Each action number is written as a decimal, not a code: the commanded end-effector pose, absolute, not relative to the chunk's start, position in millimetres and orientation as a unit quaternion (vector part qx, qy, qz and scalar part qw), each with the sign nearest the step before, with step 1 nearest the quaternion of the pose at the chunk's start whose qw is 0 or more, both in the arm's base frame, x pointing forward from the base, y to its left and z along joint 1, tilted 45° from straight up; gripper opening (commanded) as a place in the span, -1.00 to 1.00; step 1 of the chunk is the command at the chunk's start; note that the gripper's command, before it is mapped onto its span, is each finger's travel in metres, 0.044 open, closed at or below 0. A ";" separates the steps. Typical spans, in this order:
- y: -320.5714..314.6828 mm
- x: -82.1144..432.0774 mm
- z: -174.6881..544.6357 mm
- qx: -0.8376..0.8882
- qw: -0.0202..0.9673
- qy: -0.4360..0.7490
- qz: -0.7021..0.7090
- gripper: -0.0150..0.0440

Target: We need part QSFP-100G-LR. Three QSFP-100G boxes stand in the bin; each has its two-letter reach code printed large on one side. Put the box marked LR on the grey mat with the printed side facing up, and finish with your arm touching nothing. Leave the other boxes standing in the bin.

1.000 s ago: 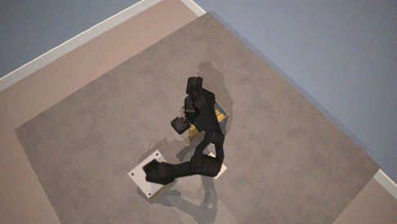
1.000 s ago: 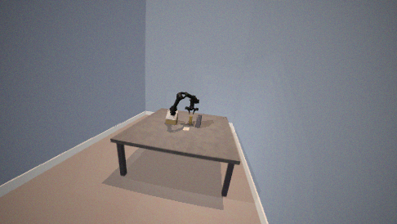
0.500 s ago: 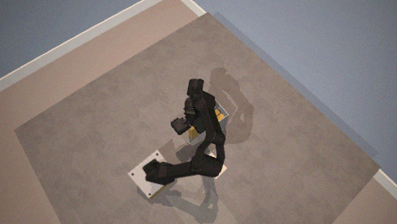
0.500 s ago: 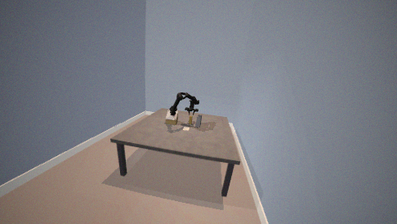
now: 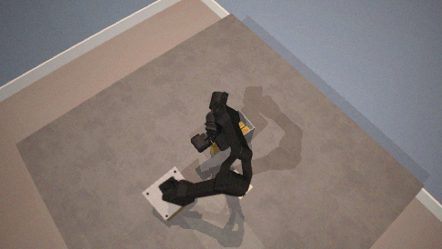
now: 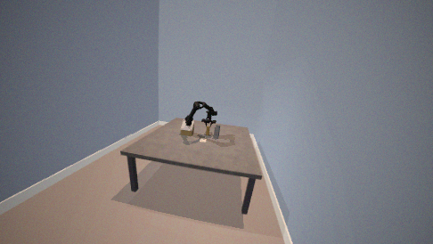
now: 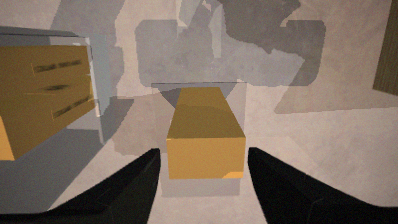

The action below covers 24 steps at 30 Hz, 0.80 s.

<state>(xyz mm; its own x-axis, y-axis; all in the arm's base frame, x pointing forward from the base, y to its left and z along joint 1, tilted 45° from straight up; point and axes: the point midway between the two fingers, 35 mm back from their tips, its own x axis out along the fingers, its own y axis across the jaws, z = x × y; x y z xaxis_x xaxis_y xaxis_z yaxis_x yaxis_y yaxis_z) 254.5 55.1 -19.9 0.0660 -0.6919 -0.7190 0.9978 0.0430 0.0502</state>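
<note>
Orange-yellow box (image 7: 206, 158) (black gripper (image 7: 204, 155))

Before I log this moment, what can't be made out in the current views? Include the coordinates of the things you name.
- Code on the box (image 7: 206, 157) between the fingers: wrist view, no printed side shows.
- Code on the left box (image 7: 55, 90): wrist view, print blurred and steeply angled.
- That box's far end: wrist view, cut off by the left edge.
- Bin (image 5: 251, 129) contents: top view, arm covers part.
- Any print: exterior view, too small.

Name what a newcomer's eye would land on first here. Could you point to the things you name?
The black arm (image 5: 236, 136) (image 6: 198, 105), arched over the table (image 5: 114, 136) (image 6: 187, 151), stands out most. In the wrist view, an orange-yellow box (image 7: 206, 157) stands between the spread gripper fingers; to its left, another box (image 7: 55, 90) bears blurred dark print.
</note>
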 end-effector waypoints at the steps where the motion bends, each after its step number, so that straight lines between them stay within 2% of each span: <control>1: 51.3 254.0 -22.4 0.283 0.673 0.266 -0.629 0.31; 15: 53.8 254.3 -20.9 0.287 0.671 0.266 -0.630 0.03; 24: 54.6 254.2 -20.2 0.286 0.671 0.266 -0.630 0.03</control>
<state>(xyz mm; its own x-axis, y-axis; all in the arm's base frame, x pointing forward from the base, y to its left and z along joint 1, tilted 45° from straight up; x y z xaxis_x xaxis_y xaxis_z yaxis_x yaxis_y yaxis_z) 254.2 53.8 -21.1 0.0649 -0.6924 -0.7186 0.9979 0.0429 0.0488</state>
